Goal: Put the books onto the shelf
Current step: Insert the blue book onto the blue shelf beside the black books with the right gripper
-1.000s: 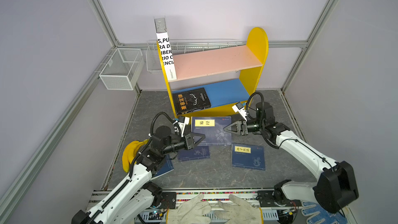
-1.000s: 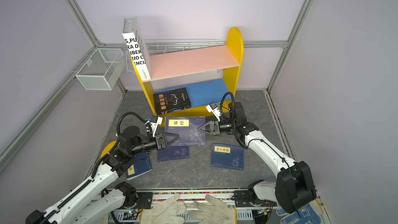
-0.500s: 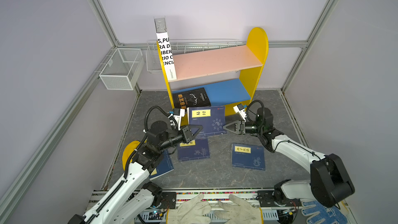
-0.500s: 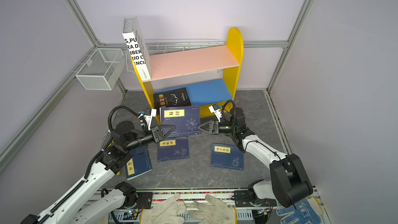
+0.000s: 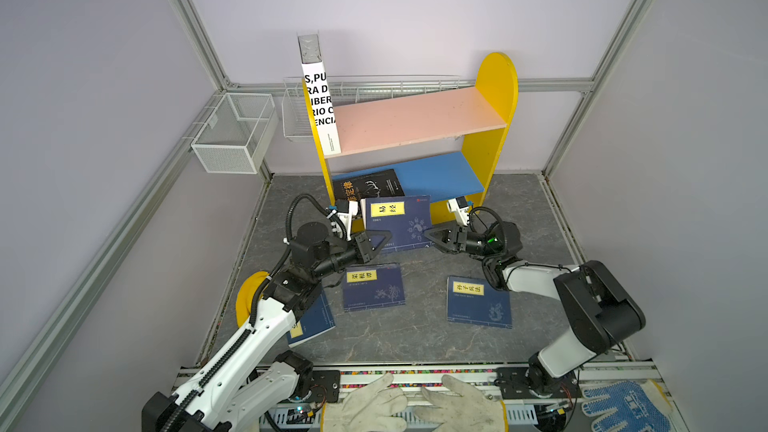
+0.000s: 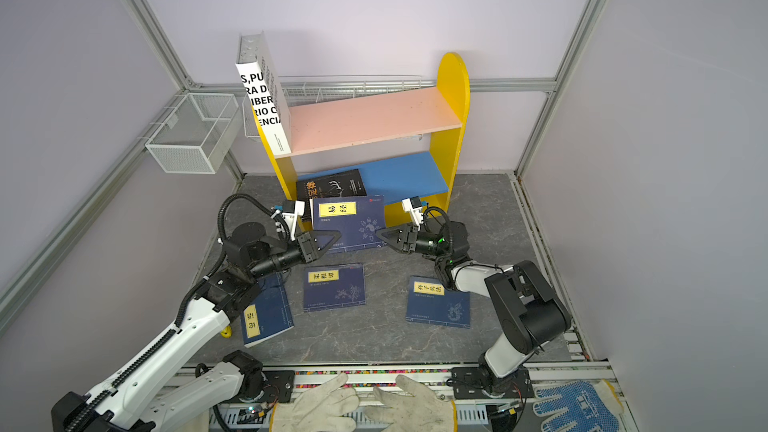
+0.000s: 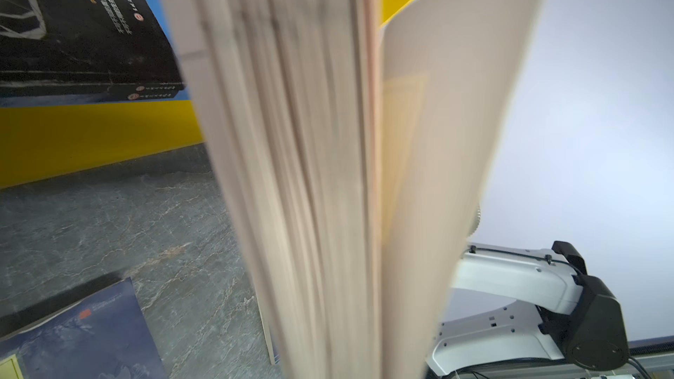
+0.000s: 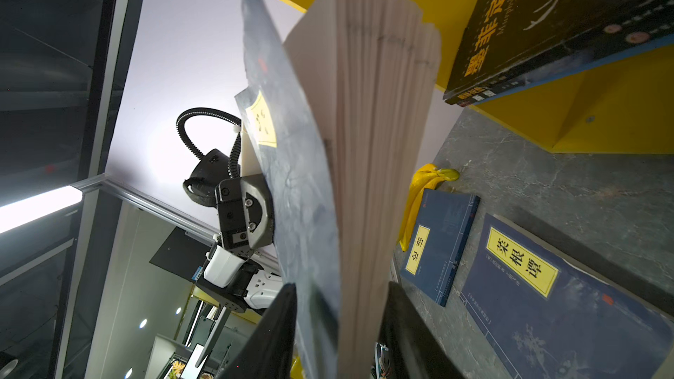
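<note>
Held book: navy book point(image 5: 395, 222) raised off the floor and tilted, just in front of the shelf point(image 5: 494, 89) at its blue lower board point(image 5: 440, 176); not yet on any board
Left gripper point(image 5: 380, 238): pressed together on the held book's lower left corner
Right gripper point(image 5: 430, 236): at the lower right corner; fingers point(image 8: 277, 329) stand either side of the page block; whether they press it cannot be told
Handling, judged: light, thin, soft-covered and limp; a corner hold lets the leaves fan and the cover peel away; paper faces likely slick under the pads
Where to hold, judged: across both covers and the whole block together, close to the bound edge; one hold at each lower corner keeps it flat for sliding in
Other books: white book point(image 5: 318, 97) upright at the left end of the pink upper board point(image 5: 415, 118); black book point(image 5: 370, 187) flat on the blue lower board, overhanging its front; loose navy books point(image 5: 372, 286) flat on the floor
Top views only: the whole shelf, free board space to the right of the black book, both arms at once
Left wrist view: cover point(image 7: 456, 140) sprung clear of the page block point(image 7: 310, 176); its own fingers not visible
Right wrist view: what looks like a second dark spine point(image 8: 488, 94) under the black book; yellow object point(image 8: 426, 184) beside a floor book
</note>
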Motion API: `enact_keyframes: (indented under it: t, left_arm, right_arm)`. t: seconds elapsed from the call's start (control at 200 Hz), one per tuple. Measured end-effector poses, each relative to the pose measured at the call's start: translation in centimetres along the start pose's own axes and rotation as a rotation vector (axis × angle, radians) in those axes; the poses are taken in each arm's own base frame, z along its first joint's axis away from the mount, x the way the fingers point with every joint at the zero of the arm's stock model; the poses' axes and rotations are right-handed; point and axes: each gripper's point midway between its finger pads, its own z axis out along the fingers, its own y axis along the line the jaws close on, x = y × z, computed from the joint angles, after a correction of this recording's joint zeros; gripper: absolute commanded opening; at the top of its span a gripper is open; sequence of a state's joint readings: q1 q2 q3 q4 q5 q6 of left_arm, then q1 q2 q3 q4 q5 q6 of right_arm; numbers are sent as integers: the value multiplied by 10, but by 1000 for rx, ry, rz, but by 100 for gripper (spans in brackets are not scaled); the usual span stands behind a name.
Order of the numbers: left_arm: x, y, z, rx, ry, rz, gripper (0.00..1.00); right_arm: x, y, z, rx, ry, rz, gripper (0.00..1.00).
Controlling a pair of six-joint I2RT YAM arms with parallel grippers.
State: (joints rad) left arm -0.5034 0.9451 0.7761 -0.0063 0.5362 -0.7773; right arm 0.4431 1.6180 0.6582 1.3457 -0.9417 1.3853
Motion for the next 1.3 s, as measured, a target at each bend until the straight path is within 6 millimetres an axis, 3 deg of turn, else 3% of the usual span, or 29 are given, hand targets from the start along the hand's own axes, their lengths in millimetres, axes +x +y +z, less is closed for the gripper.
enact_keyframes:
  t: [0.25, 0.465, 0.725, 0.81, 0.94, 0.98, 1.12, 1.3]
  left_arm:
    - [-17, 8, 4, 13, -17, -9, 0]
    - [-16, 6, 11, 45, 13, -12, 0]
    - [-22, 16, 14, 15, 13, -13, 0]
    - [-29, 20, 16, 3, 7, -19, 10]
    - [-40, 31, 18, -36, 5, -22, 55]
    - [-45, 34, 16, -55, 0, -23, 65]
    - [-74, 46, -2, -162, -66, -3, 79]
    - [-101, 53, -55, -325, -195, 68, 93]
  right_arm:
    - [0, 4, 2, -13, -4, 12, 31]
    - [-3, 2, 2, -12, -16, 15, 30]
    - [-20, -9, 12, -17, -35, 17, 13]
    - [-27, -9, 15, -23, -45, 4, 10]
    - [-40, -20, 20, -22, -61, 6, 7]
    - [-47, -25, 22, -18, -71, 9, 7]
    - [-75, -45, 31, 12, -110, 24, 8]
    - [-106, -64, 46, 86, -116, 23, 7]
